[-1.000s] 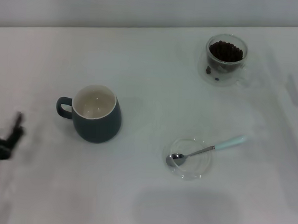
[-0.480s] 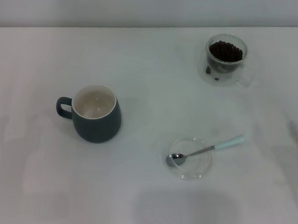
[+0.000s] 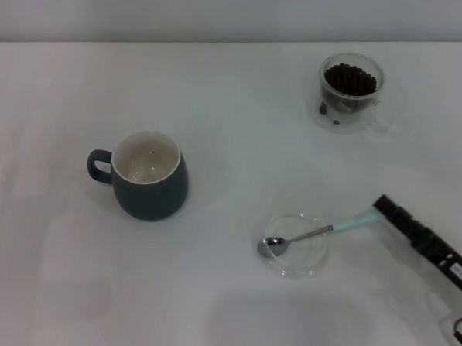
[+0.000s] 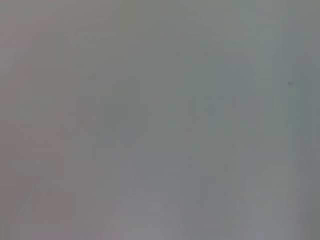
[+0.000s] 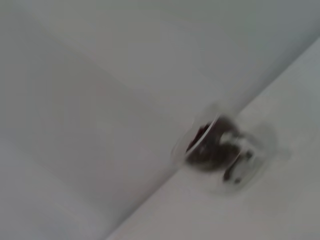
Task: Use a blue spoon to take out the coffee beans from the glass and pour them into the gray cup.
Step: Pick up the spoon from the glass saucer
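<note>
The right end effector [image 3: 384, 204] reaches in from four o'clock, its tip at the blue spoon's [image 3: 321, 233] handle end; whether it is clenched cannot be told. Only the head view shows the spoon, its bowl in a clear saucer [image 3: 293, 246]. The right wrist view shows just the glass [image 5: 220, 150], blurred. The glass [image 3: 350, 90] at one o'clock holds the coffee beans [image 3: 350, 78]; the gray cup [image 3: 147, 176] at nine o'clock shows a white inside.
</note>
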Controlling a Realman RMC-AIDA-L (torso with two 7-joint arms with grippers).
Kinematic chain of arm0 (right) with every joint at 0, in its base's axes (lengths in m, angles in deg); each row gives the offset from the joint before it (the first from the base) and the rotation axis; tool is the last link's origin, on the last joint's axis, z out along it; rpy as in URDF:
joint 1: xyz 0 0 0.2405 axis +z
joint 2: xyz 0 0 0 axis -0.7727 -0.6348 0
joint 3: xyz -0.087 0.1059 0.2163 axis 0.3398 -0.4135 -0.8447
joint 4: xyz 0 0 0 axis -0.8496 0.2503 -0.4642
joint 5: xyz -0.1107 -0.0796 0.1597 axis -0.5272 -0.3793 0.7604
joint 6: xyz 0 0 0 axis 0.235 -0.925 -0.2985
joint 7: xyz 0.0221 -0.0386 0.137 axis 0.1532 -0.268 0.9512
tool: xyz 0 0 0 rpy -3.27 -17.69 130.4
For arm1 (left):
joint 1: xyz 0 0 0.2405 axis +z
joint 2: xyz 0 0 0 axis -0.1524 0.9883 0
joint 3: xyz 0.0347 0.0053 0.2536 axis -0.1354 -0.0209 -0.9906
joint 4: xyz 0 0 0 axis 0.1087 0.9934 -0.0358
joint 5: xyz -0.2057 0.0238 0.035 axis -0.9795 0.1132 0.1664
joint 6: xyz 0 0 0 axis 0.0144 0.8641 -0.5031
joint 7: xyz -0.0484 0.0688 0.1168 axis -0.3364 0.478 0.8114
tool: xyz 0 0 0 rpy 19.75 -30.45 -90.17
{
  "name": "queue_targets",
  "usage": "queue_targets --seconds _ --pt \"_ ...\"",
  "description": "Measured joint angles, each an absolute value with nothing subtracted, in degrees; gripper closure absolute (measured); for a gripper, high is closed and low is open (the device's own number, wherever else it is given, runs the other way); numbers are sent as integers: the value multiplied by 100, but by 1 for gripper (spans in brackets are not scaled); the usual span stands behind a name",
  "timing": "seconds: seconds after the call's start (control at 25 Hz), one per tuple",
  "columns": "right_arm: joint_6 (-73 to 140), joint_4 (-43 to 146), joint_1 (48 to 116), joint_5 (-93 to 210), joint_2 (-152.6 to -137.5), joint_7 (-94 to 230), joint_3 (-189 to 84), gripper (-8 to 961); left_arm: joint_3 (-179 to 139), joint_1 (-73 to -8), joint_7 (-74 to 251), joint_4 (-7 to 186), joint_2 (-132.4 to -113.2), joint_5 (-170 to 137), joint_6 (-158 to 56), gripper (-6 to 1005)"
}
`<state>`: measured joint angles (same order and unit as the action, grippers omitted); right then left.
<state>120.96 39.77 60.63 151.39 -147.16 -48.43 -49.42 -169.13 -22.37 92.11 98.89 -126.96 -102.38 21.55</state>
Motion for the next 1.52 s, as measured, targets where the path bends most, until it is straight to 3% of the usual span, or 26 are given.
queue_targets --seconds 0.68,0.92,1.12,1.52 --pt "12006 3824 6286 14742 -14741 -4705 -4844 252 -16914 -2373 9139 9816 -12697 -10308 2113 223" --pt "11997 3823 6347 14726 -14745 -4631 -4838 448 -16913 -2383 9139 9813 -12696 -10371 2113 222" --pt "11977 3819 6389 14663 -14750 -4625 -4828 471 -16913 -2384 9139 9804 -12697 -10462 2113 223" --pt "12109 3878 6378 14663 -14740 -4561 -4853 710 -16913 -2366 9139 9804 -12696 -10463 2114 223"
